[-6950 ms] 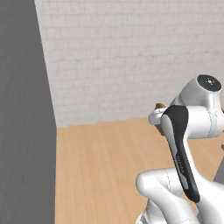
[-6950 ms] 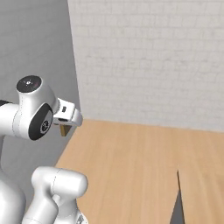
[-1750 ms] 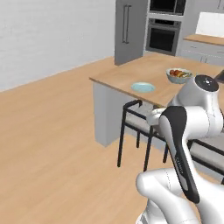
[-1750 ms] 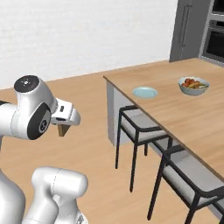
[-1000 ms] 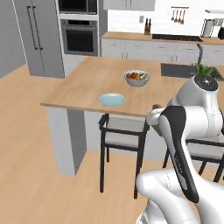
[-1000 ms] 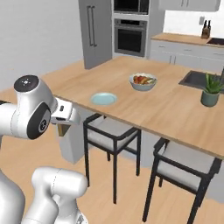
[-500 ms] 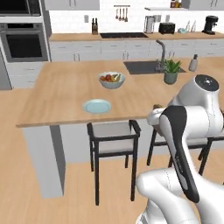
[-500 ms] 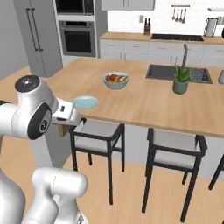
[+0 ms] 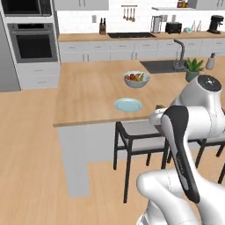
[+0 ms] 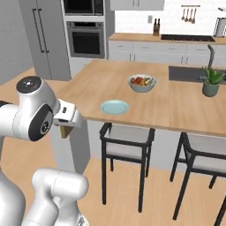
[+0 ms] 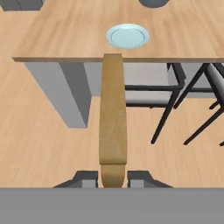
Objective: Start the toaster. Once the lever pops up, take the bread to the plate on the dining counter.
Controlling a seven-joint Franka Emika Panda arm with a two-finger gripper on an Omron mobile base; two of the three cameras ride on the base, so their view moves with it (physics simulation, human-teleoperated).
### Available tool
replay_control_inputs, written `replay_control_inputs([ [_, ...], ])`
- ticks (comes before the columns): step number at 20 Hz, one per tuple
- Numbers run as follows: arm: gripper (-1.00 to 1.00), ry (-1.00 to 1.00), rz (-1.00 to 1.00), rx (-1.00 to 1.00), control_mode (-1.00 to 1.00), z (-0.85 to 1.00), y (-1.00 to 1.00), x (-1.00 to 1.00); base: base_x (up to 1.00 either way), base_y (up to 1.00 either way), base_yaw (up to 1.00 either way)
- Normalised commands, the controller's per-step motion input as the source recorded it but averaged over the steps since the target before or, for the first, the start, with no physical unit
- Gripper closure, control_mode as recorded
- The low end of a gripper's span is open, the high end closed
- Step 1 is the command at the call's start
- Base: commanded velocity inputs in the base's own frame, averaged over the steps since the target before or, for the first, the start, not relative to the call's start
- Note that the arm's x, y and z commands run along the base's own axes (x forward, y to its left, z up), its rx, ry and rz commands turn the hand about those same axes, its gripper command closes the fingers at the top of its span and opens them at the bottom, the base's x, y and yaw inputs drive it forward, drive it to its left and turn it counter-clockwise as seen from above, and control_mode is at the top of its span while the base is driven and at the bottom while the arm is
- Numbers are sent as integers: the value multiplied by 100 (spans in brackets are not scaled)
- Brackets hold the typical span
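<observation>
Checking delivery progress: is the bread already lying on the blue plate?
No. The plate sits bare on the dining counter, while the bread is held edge-on in the gripper, short of the counter.

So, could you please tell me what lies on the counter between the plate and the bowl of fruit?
Nothing: bare wood of the dining counter separates the plate from the bowl of fruit, as both base views show.

worktop (image 9: 88, 94): light wood, smooth matt top on flat grey base | plate (image 11: 127, 36): pale blue, smooth, faint sheen | bread (image 11: 113, 122): tan-brown, dull, slightly grainy crust | stool (image 10: 126, 148): black thin metal-look frame, grey matt seat | floor (image 11: 39, 144): light wood planks, smooth | bowl (image 9: 136, 79): white, glossy
</observation>
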Motion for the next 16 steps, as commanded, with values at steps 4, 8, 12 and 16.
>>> replay_control_inputs([
  [4,100,0,0,0,100,0,0,0,34,20,8],
  [8,100,0,0,0,100,0,0,0,70,-2,1],
  [12,100,0,0,0,100,0,0,0,67,-22,0],
  [16,100,0,0,0,100,0,0,0,55,-26,0],
])
